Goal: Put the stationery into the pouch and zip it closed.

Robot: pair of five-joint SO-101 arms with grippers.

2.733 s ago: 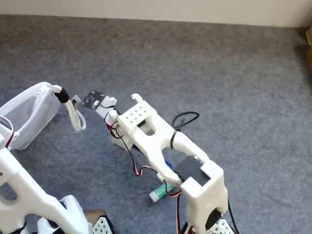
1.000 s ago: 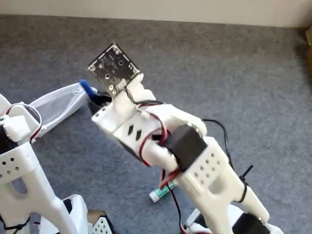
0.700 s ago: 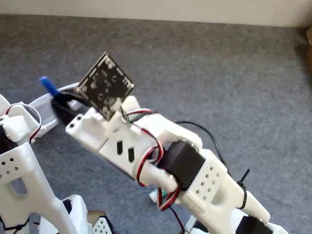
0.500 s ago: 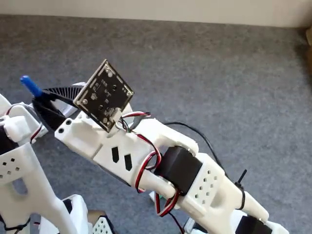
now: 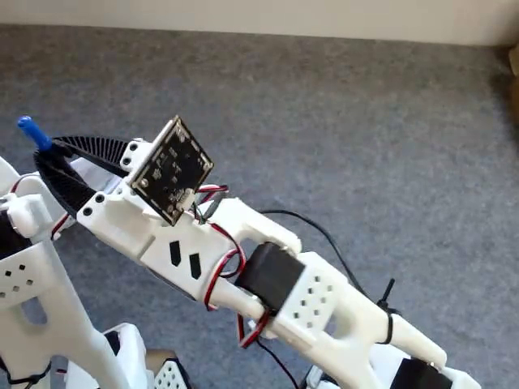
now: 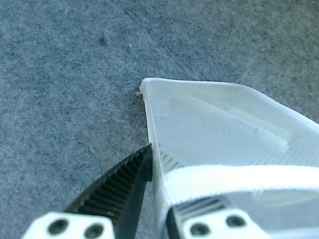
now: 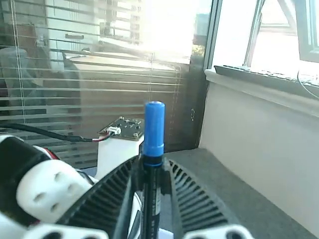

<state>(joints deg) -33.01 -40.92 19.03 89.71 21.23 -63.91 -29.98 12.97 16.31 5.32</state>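
My right gripper (image 5: 46, 151) is shut on a blue pen (image 5: 31, 130) and holds it in the air at the far left of the high view, above my left arm (image 5: 32, 275). In the right wrist view the pen (image 7: 153, 129) stands upright between the black fingers (image 7: 114, 194), cap end out. A white mesh pouch (image 6: 224, 129) lies on the grey carpet. My left gripper (image 6: 157, 194) is shut on the pouch's near rim, one finger outside the mesh and one behind it. Most of the pouch is hidden under the right arm in the high view.
Grey carpet (image 5: 365, 121) covers the whole floor, open to the right and toward the far wall. The right arm (image 5: 268, 275) crosses the middle from the lower right. My left arm's camera board (image 7: 122, 128) stands close behind the pen, with a window and blinds behind.
The right arm has risen off the carpet with the blue pen and swung left over the pouch and left arm. A green-and-white item seen earlier on the carpet is now hidden by the arm.
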